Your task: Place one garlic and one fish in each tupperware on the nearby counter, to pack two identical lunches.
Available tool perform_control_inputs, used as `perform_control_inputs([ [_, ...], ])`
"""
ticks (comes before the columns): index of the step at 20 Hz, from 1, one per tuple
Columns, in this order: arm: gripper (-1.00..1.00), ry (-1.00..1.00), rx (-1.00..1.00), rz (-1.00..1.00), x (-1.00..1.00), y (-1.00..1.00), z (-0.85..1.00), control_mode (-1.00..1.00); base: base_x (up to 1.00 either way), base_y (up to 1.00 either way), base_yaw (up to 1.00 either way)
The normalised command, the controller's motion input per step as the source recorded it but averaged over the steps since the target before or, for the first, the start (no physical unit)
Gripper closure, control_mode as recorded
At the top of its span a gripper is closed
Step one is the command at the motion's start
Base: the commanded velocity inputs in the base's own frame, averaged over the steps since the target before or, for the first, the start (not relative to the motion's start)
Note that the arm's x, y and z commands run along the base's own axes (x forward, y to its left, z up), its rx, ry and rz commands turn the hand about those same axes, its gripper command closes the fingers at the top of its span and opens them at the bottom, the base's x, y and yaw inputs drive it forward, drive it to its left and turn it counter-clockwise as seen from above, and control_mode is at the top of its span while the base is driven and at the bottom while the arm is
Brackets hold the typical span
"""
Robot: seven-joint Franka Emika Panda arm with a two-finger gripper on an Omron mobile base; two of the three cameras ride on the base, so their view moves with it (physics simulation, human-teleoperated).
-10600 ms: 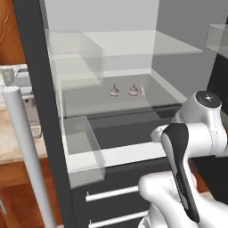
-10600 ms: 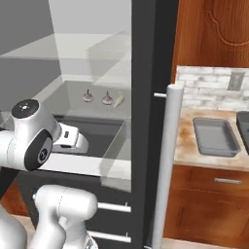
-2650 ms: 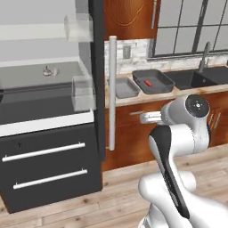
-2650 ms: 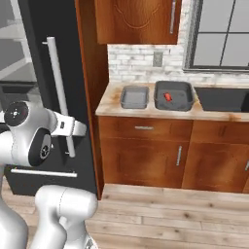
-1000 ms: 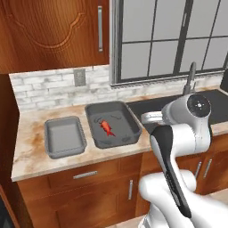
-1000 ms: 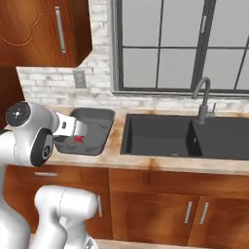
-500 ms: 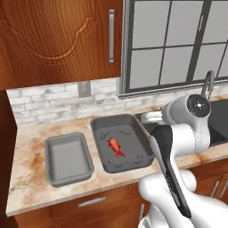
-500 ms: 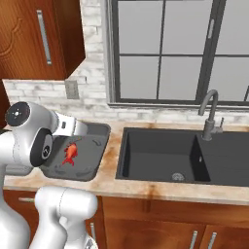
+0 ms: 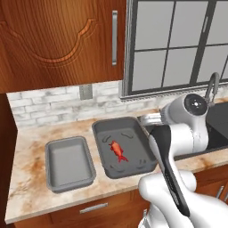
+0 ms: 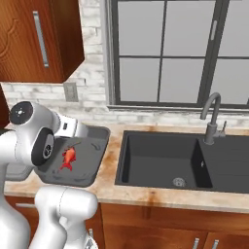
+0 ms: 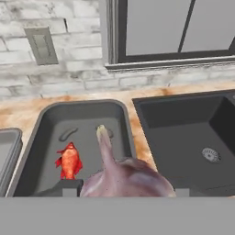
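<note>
A small pale pinkish-white garlic bulb with a pointed stem tip (image 11: 121, 176) sits pinched between the two dark finger tips of the gripper (image 11: 120, 189), its stem pointing away from the hand toward the larger, darker grey rectangular tray (image 9: 133, 133). The hand hangs at the near right side of that tray, beside its rim rather than clearly over its middle.

A stubby bright red-orange fish (image 9: 118, 151) already lies in that tray, left of centre. The smaller, lighter grey tray (image 9: 87, 153) sits just beside it to the left, with nothing visible in it.

The main risk, as I judge it, is a careless release. The bulb is round and the tray shallow, so letting go from height or too near the rim could send it rolling out onto the counter, or toward the black sink basin (image 10: 160, 158) that lies just to the right of the tray. A drop directly onto the fish could knock it aside or leave the bulb perched unsteadily. A lowering hand could also catch the tray's rim and shove it.

The trays rest on a beige stone-look counter mottled with rusty brown (image 9: 31, 178), over reddish-brown wooden cabinets. Behind runs a pale brick backsplash (image 9: 49, 107) with a grey wall outlet (image 11: 41, 45). Above it are a dark-framed window (image 10: 170, 53) and a wooden wall cupboard (image 9: 53, 40), and a curved grey faucet (image 10: 212, 119) stands behind the sink.
</note>
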Motion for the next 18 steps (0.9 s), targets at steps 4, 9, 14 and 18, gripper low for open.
perform_control_inputs([
  [4,1.00,0.15,0.00,0.00,0.11,0.09,-0.55,-1.00,0.00,0.00,0.00],
  [9,1.00,0.11,0.00,0.00,0.24,0.18,-0.73,-1.00,0.00,0.00,0.00],
  [14,1.00,0.12,0.00,0.00,0.30,0.21,-0.65,-1.00,0.00,0.00,0.00],
  [18,1.00,0.09,0.00,0.00,0.41,0.19,-0.48,-1.00,0.00,0.00,0.00],
])
